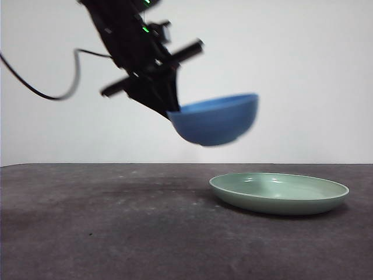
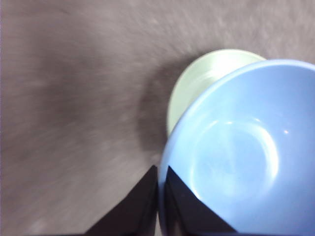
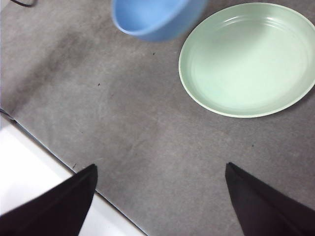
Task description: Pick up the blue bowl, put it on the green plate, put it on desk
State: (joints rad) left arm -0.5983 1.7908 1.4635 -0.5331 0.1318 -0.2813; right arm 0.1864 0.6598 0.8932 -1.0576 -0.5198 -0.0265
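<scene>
Where the desk (image 1: 105, 227) runs nearest to me it is bare, dark grey-brown and faintly speckled, and the green plate (image 1: 278, 193) is the first thing sitting on it, flat and upright, with its shallow well holding nothing. I'll place everything else by that plate.

Above the plate and off toward one side of it, the blue bowl (image 1: 214, 119) hangs in the air, well clear of the plate's rim and of the desk, tipped a little so the held side sits lower. It is a touch blurred. The left gripper (image 1: 169, 108) comes down from high up on that same side, dark and slanted, and its two jaws are pinched tight on the bowl's rim, one jaw inside the wall and one outside; the left wrist view shows them clamped there with the bowl (image 2: 246, 152) filling the lower right of the picture and a crescent of the plate (image 2: 197, 81) showing past the bowl's edge, beneath it.

From the right wrist view the plate (image 3: 248, 59) lies whole and uncovered, with the bowl (image 3: 155, 17) beside it. The right gripper (image 3: 160, 196) waits back from the plate near the desk's edge, jaws spread wide apart and gripping nothing.

Behind the plate stands a plain pale wall (image 1: 303, 58).
</scene>
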